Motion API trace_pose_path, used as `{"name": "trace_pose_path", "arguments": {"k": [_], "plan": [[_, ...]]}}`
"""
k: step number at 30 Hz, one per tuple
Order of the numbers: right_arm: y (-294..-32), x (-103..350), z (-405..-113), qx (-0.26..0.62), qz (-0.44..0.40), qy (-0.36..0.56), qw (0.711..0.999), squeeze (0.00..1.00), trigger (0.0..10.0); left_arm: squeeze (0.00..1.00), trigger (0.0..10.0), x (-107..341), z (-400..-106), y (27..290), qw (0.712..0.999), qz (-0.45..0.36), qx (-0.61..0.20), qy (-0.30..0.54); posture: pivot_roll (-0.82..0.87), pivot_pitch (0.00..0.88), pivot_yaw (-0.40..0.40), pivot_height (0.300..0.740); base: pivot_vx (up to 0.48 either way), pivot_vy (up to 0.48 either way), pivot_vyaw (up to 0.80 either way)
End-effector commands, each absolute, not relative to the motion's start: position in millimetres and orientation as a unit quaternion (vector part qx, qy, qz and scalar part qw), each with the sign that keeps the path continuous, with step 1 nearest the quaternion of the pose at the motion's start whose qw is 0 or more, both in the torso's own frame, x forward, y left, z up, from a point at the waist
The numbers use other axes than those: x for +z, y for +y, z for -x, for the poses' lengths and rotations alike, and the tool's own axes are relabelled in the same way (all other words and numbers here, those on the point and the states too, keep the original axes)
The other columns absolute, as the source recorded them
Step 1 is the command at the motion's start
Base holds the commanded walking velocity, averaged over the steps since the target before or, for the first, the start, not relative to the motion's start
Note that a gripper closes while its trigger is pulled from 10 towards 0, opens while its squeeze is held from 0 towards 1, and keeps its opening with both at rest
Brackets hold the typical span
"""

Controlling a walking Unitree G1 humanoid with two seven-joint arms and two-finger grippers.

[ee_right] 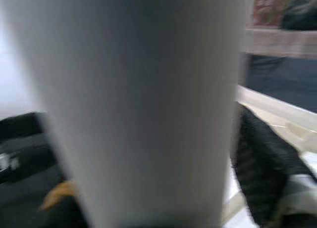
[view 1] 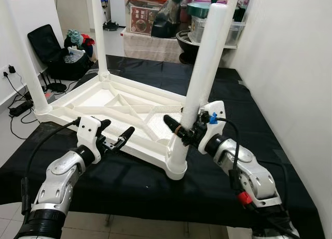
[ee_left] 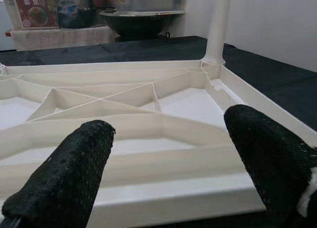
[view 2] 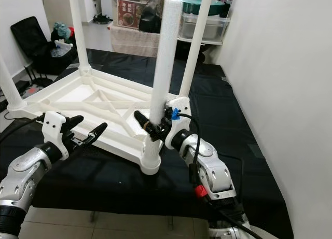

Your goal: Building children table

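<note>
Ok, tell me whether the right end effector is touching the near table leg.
Touching. In the left eye view the right end effector has its black fingers on either side of the near table leg.

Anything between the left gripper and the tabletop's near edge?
Nothing visible. The left gripper hangs open just short of the upturned tabletop's near rim, with only bare black cloth below the gap. The right gripper is already around the near leg.
</note>
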State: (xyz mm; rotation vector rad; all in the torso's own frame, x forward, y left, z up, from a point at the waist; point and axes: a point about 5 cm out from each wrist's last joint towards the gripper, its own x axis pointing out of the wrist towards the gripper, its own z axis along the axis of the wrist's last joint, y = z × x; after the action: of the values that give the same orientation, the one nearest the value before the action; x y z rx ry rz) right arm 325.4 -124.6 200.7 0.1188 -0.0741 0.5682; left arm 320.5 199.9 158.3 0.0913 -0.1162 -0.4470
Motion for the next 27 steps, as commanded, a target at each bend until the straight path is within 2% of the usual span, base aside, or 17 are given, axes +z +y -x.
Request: {"name": "trace_pose_path", "arguments": {"k": [1, 12, 18, 20, 23, 26, 27], "plan": [[-136.2, 207.8, -329.6, 0.253, -0.067, -0.056, 0.964, 0.0, 0.0, 0.35, 10.0, 155.9, -320.2, 198.6, 0.972, -0.054, -0.225, -0.052, 0.09, 0.0, -0.119, 0.74, 0.0, 0.0, 0.0], [-128.6, 215.0, -324.9, 0.293, -0.094, -0.072, 0.949, 0.0, 0.0, 0.36, 10.0, 155.9, -320.2, 200.0, 0.972, -0.055, -0.222, -0.051, 0.09, 0.0, -0.121, 0.74, 0.0, 0.0, 0.0], [-130.8, 211.1, -325.4, 0.279, -0.086, -0.062, 0.954, 0.0, 0.0, 0.36, 10.0, 155.7, -320.2, 199.3, 0.972, -0.054, -0.223, -0.051, 0.09, 0.0, -0.12, 0.74, 0.0, 0.0, 0.0], [-140.0, 207.9, -332.5, 0.228, -0.081, -0.051, 0.969, 0.0, 0.0, 0.35, 10.0, 155.5, -320.1, 199.2, 0.972, -0.055, -0.224, -0.051, 0.09, 0.0, -0.12, 0.74, 0.0, 0.0, 0.0], [-169.3, 203.4, -346.3, 0.116, -0.095, -0.033, 0.988, 0.0, 0.0, 0.36, 10.0, 155.5, -320.0, 199.3, 0.972, -0.055, -0.224, -0.051, 0.09, 0.0, -0.116, 0.74, 0.0, 0.0, 0.0], [-178.6, 204.3, -346.9, 0.103, -0.099, -0.036, 0.989, 0.0, 0.0, 0.36, 10.0, 155.2, -320.0, 199.6, 0.972, -0.055, -0.224, -0.05, 0.09, 0.0, -0.116, 0.74, 0.0, 0.0, 0.0], [-191.4, 207.9, -343.9, 0.093, -0.096, -0.049, 0.99, 0.0, 0.0, 0.36, 10.0, 154.2, -319.7, 199.6, 0.972, -0.056, -0.225, -0.048, 0.08, 0.0, -0.111, 0.74, 0.0, 0.0, 0.0]]}}
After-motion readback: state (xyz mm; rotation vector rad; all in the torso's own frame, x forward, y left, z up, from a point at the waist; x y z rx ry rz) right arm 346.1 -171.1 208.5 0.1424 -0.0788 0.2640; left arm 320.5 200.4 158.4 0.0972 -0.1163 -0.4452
